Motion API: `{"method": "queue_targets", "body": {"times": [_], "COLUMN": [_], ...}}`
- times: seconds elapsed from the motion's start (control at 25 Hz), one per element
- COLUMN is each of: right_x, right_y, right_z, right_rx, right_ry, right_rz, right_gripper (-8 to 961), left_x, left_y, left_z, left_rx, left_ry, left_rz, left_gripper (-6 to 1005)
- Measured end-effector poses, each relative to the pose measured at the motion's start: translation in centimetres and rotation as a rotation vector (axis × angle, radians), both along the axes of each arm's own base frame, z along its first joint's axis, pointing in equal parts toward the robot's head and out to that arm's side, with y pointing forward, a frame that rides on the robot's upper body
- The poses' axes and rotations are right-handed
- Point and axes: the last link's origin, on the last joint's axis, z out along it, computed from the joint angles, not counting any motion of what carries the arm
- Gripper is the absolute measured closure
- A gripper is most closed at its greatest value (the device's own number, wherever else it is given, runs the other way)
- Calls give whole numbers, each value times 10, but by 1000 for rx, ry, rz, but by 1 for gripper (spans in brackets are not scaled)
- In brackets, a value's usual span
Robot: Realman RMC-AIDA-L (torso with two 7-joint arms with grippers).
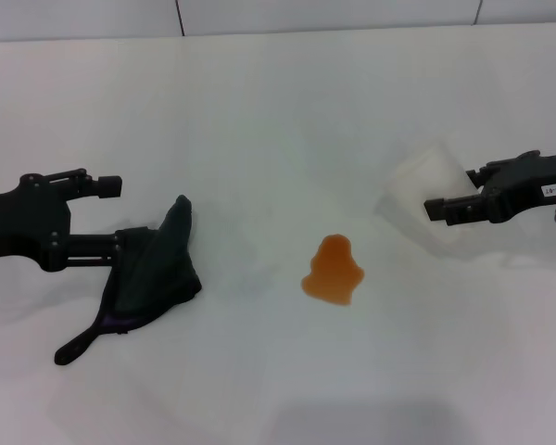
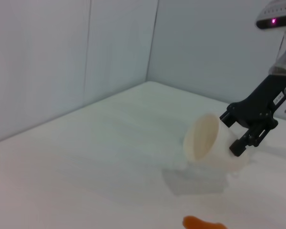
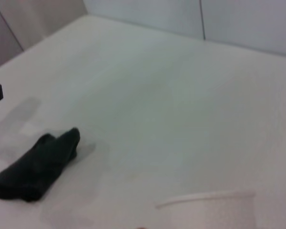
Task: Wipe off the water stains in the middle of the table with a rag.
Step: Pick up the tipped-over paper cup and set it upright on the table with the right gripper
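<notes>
Wiping is not yet begun: the left gripper (image 1: 120,215), fingers apart, sits at the rag (image 1: 148,278) on the worktop (image 1: 278,102), the water stains (image 1: 333,271) lie untouched mid-worktop, and the right gripper (image 1: 437,208) clamps a tilted paper cup (image 1: 424,199).

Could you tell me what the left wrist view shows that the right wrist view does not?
Of the two wrist views, only the left shows the right claw gripping the tipped white paper cup by its wall, its open mouth visible, plus an edge of the orange water stains. Of the two, only the right wrist view shows the black rag lying bunched on the table. Both show the white table and the cup, though the right wrist view catches only its rim.
</notes>
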Motion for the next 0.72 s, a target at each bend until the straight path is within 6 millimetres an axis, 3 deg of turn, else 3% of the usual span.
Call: {"method": "queue_targets", "body": {"times": [0.72], "right_x": [46], "right_y": [4], "right_z": [-29], "right_rx": [163], "right_ry": [139], "right_rz": [144], "right_gripper": [248], "left_x": [-3], "left_y": [1], "left_z": [-2], "left_rx": [15], "left_ry": [-27], "left_rz": [42], "left_gripper": [131]}}
